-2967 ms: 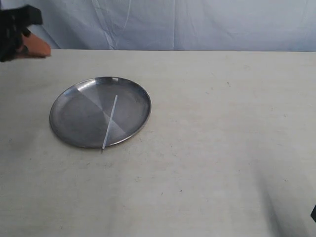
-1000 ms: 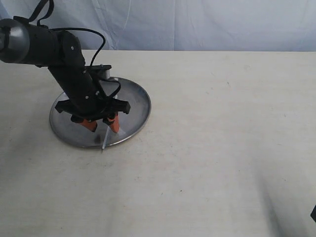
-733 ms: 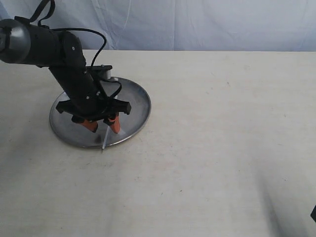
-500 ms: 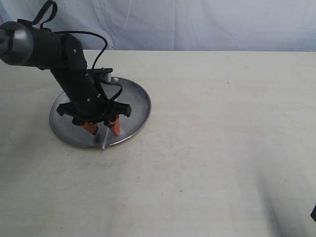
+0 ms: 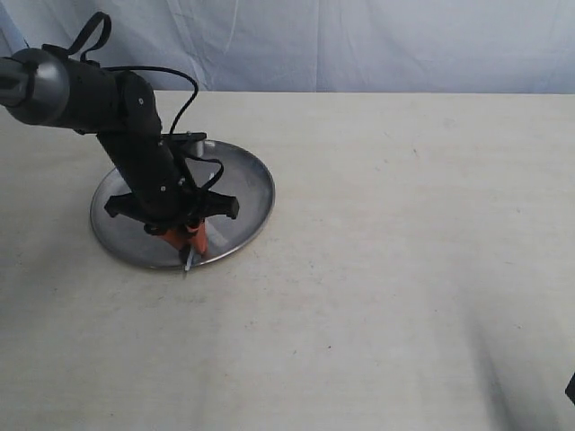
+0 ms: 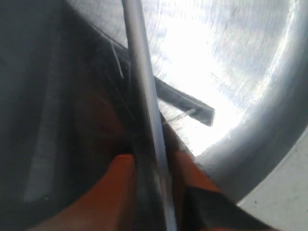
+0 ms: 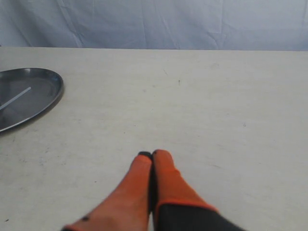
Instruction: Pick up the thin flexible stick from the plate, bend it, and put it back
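Note:
The plate (image 5: pixel 244 180) lies at the left of the table, shiny and silver-grey. My left gripper (image 5: pixel 190 241) reaches down into its near part, orange fingers closing on the thin flexible stick (image 5: pixel 188 262), whose tip pokes out over the near rim. In the left wrist view the stick (image 6: pixel 142 82) runs straight between the two fingers (image 6: pixel 120 185), above the plate (image 6: pixel 250 62). My right gripper (image 7: pixel 152 155) hovers over bare table, shut on nothing. From there the plate (image 7: pixel 45 94) and the stick's far end (image 7: pixel 16 98) show far off to one side.
A pale cloth backdrop (image 5: pixel 359 45) hangs behind the cream table (image 5: pixel 404 251). The left arm (image 5: pixel 81 85) slants over the plate's far-left side. A dark bit (image 5: pixel 571 388) shows at the right edge of the exterior view.
The left arm came in from the far left and lowered onto the plate. Over the last second its fingers sank and began closing around the stick near the near rim.

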Controlling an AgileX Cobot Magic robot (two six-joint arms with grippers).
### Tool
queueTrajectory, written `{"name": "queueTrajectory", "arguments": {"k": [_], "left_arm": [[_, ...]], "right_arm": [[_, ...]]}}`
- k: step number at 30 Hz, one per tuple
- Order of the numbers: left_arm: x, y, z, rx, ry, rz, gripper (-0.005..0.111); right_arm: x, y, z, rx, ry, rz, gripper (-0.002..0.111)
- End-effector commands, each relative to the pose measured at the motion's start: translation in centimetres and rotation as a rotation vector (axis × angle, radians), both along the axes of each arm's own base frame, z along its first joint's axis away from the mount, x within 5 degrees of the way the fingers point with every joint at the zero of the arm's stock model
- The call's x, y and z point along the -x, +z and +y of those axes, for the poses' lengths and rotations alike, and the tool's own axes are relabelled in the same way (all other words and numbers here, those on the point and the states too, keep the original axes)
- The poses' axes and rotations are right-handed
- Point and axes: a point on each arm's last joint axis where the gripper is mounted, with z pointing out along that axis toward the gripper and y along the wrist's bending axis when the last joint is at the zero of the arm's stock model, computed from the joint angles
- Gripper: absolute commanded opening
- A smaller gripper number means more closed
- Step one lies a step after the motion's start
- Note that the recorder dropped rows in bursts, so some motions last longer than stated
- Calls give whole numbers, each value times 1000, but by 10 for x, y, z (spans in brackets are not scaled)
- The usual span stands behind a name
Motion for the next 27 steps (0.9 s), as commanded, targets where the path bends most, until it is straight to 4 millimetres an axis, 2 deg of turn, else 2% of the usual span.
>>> {"name": "queueTrajectory", "arguments": {"k": [1, 9, 17, 21, 24, 27], "left_arm": [[0, -2, -2, 9, 6, 10, 0], [-3, 6, -3, 26, -21, -51, 0], [2, 49, -4, 90, -86, -164, 0], [24, 75, -2, 195, -120, -226, 0], [43, 84, 0, 269, -148, -259, 0], [68, 83, 3, 359, -213, -289, 0]], "right_arm": [[0, 1, 0, 3, -5, -15, 0], [0, 1, 0, 3, -5, -15, 0], [0, 1, 0, 3, -6, -19, 0], [0, 1, 0, 3, -6, -19, 0], [0, 1, 0, 3, -6, -19, 0], [0, 1, -2, 55, -6, -22, 0]]}}
